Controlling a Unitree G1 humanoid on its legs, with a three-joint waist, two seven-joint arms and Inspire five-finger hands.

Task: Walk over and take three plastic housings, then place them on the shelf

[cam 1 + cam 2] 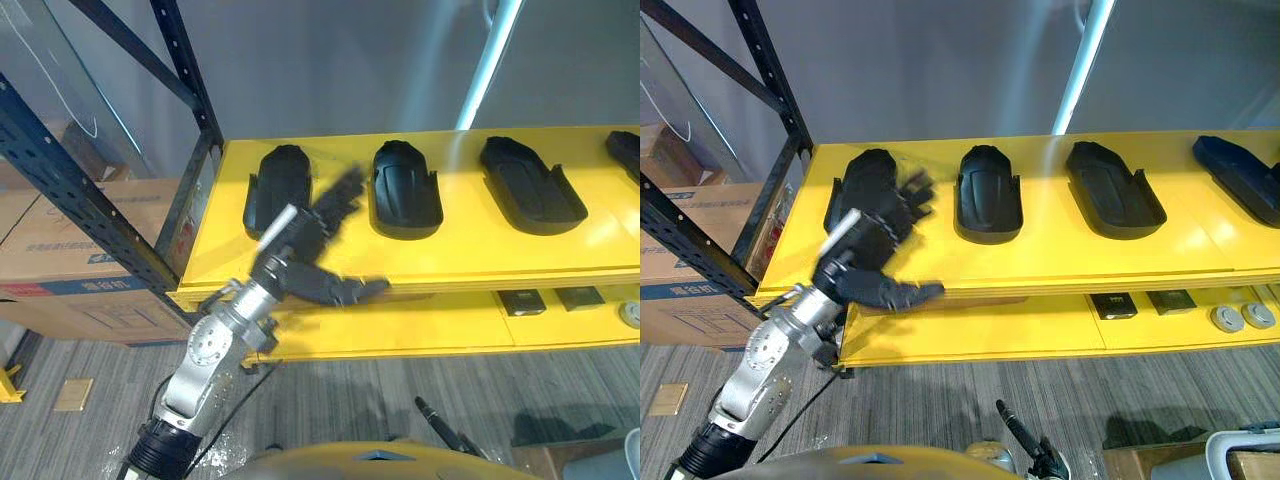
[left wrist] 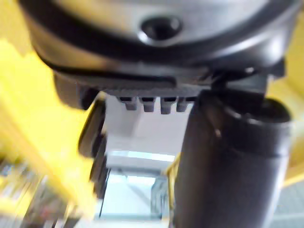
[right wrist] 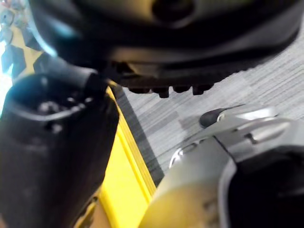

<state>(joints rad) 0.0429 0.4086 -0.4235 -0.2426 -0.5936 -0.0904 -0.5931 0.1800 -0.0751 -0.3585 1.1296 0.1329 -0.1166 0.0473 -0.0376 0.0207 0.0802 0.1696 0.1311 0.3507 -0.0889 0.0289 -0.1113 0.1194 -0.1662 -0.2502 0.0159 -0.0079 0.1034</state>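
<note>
Left eye view, left hand [image 1: 300,250] fingers spread, empty, over shelf [image 1: 480,258] front edge, beside leftmost housing [image 1: 275,185]

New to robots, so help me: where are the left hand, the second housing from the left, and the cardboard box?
left hand [image 1: 305,240]: left eye view, palm.
second housing from the left [image 1: 405,190]: left eye view, centre.
cardboard box [image 1: 50,250]: left eye view, broad brown face.

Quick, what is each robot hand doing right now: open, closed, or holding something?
Left robot hand: open, fingers spread, holding nothing.
Right robot hand: cannot be told.
</note>
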